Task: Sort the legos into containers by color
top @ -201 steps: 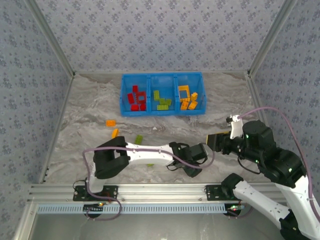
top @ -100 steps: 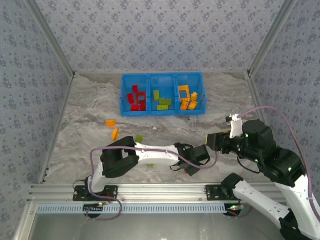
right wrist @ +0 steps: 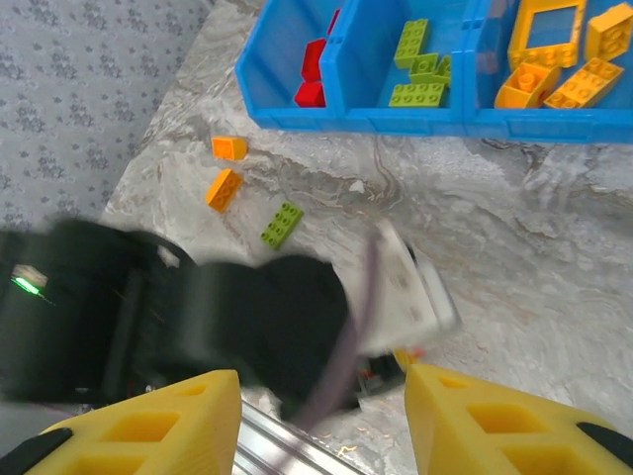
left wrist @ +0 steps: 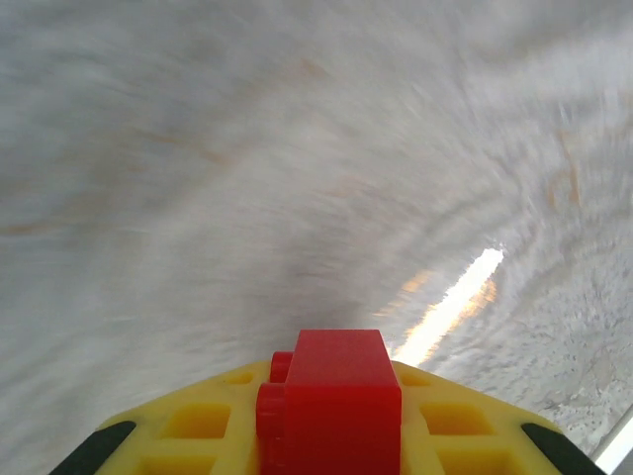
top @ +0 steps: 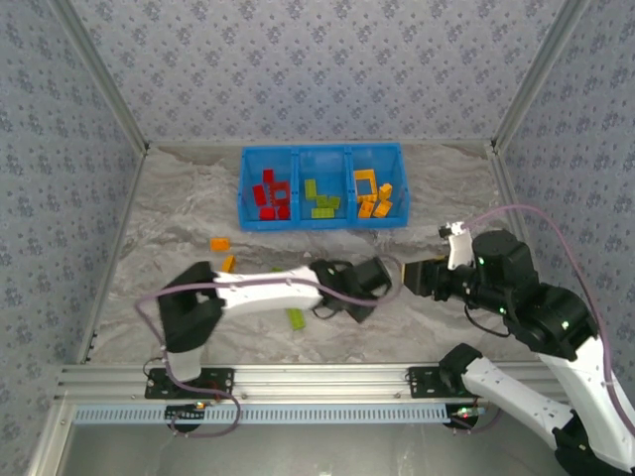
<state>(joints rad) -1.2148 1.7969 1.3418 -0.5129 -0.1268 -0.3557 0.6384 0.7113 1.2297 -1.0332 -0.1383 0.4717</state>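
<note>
Nearest the bases, one lime green brick [top: 296, 317] lies loose on the worktop [top: 169, 228], just on the near side of the left arm [top: 268, 290]. Left end effector [left wrist: 331, 447] is clamped on a red brick [left wrist: 336, 396]; the wrist view has it pinched between the yellow fingers [left wrist: 198, 435], lifted clear of the marbled surface, which is blurred. Right end effector [right wrist: 321, 426] hangs mid-worktop just beside the left one, fingers apart, nothing between them. Beyond the left arm, the right wrist view gives a second green brick [right wrist: 282, 225] and, past it, two orange bricks [right wrist: 224, 188] [right wrist: 229, 147] close together, all loose and well short of the blue tray [top: 322, 224]. At the far end the tray holds sorted piles: reds [top: 270, 193] in the left compartment, greens [top: 320, 201] in the middle, oranges [top: 372, 195] in the right, including an open frame. My read: most of the sort is done. Left to do: carry the red in hand to the left compartment, then two greens and two oranges. I see no other strays, though the arms may cover some.
</note>
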